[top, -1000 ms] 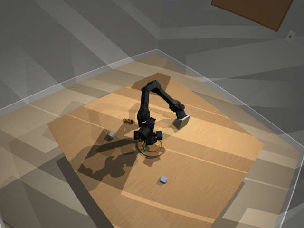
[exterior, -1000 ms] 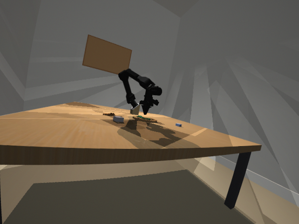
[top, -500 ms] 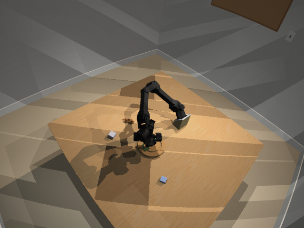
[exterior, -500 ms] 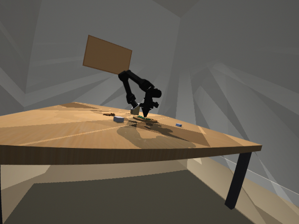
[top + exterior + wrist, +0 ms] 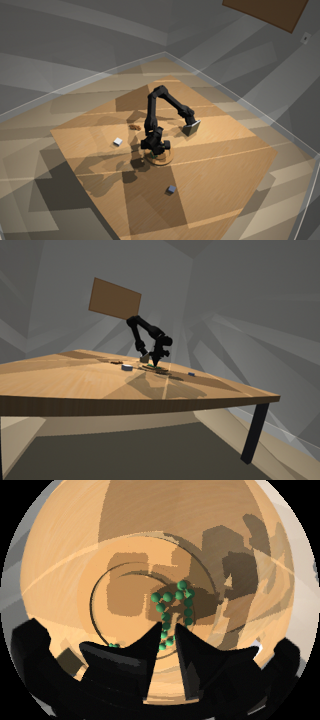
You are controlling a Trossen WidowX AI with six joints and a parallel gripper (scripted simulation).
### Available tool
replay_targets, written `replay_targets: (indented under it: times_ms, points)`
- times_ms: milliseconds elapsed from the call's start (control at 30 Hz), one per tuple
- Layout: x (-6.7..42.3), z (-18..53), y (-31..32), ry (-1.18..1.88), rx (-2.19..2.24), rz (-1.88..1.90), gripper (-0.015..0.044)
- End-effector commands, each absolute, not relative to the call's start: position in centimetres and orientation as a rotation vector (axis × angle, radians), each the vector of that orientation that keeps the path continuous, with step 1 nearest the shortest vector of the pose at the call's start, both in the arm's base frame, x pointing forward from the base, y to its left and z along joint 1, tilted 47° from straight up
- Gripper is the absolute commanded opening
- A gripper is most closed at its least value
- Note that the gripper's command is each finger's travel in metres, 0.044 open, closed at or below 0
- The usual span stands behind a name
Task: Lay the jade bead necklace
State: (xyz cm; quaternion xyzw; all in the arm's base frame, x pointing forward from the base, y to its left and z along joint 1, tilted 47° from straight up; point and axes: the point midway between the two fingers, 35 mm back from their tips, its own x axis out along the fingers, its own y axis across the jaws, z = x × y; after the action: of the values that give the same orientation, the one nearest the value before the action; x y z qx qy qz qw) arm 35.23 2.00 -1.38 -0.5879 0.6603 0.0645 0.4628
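The round bead board point(image 5: 169, 160) point(image 5: 165, 370) point(image 5: 91, 580) lies flat on the table under the arm. The jade bead necklace point(image 5: 153, 156) point(image 5: 150, 366) point(image 5: 188, 612) lies bunched on it, with a narrow fold to the right in the wrist view. One strand runs near the circular line and another lies inside it. A few beads show by the left finger. My gripper point(image 5: 155, 366) point(image 5: 168, 626) points down, low over the board at the beads. Its fingers stand open with a narrow gap. Beads show past the tips, none plainly gripped. The fingers hide part of the necklace.
A heap of orange-brown beads point(image 5: 135, 127) point(image 5: 116, 362) and a whitish block point(image 5: 118, 141) point(image 5: 127, 367) lie to one side of the board. A small blue block point(image 5: 171, 189) point(image 5: 191, 374) lies on another side. A tilted grey plate point(image 5: 191, 128) point(image 5: 144, 358) is at the arm's base.
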Motion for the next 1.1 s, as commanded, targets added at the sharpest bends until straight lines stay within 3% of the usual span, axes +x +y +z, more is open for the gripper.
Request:
replay_targets:
  times_ms: [0, 233, 1067]
  points:
    - [35.26, -1.32, 2.01, 1.623, -1.444, 0.157, 0.0047]
    - [35.26, -1.32, 2.01, 1.623, -1.444, 0.157, 0.0]
    - [34.94, -0.95, 2.37, 1.63, -1.458, 0.162, 0.0]
